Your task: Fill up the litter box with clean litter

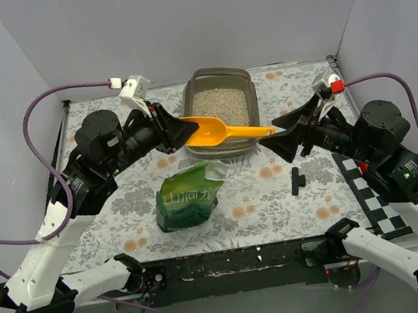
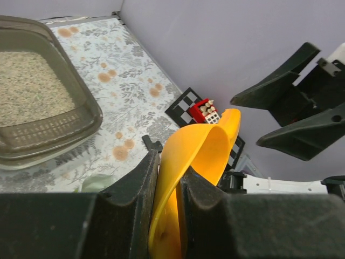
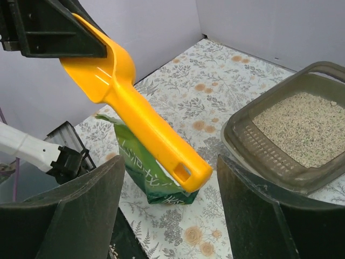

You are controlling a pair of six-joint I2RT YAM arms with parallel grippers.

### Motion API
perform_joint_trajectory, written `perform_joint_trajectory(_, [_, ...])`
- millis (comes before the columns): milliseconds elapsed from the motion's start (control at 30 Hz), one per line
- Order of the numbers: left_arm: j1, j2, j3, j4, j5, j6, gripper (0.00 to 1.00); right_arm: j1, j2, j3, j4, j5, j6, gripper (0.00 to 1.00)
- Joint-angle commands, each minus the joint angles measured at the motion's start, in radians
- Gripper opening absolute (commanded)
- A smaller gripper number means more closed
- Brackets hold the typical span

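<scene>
Litter box (image 1: 216, 70) sits at the far middle of the floral table (image 1: 264, 211), with beige litter (image 1: 221, 106) spread across its floor. Hanging high above the table is the yellow scoop (image 1: 225, 130), bowl to the left, handle pointing right. In front, near the box, the green bag (image 1: 188, 199) lies with its top open; pale characters run across its face. Left gripper (image 1: 188, 131) is pinched tight on the scoop's bowl wall. Right gripper (image 1: 268, 133) gapes wide, the handle tip between its fingers (image 3: 81, 216), touching neither.
</scene>
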State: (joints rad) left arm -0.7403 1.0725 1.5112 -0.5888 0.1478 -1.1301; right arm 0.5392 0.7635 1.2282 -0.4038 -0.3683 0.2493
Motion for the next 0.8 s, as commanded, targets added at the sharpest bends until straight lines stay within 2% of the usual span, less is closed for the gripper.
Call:
perform_joint_trajectory(0, [0.005,-0.006,-0.009,0.089,0.117,-0.071,0.0,0.002,-0.033,0.002,0.075,-0.003,0.079,0.77])
perform_joint_trajectory(133, [0.005,-0.017,-0.032,0.133,0.159,-0.077,0.0,0.004,-0.012,0.013,0.16,-0.055,0.171,0.78])
perform_joint_trajectory(400, [0.005,-0.025,-0.071,0.234,0.176,-0.063,0.0,0.002,0.013,-0.081,0.433,-0.152,0.422,0.78])
perform_joint_trajectory(633, [0.015,0.01,-0.069,0.299,0.22,-0.054,0.0,0.002,0.042,-0.07,0.459,-0.116,0.444,0.78])
perform_joint_trajectory(767, [0.077,0.033,-0.091,0.342,0.281,-0.069,0.0,0.002,0.06,-0.096,0.528,-0.141,0.491,0.78])
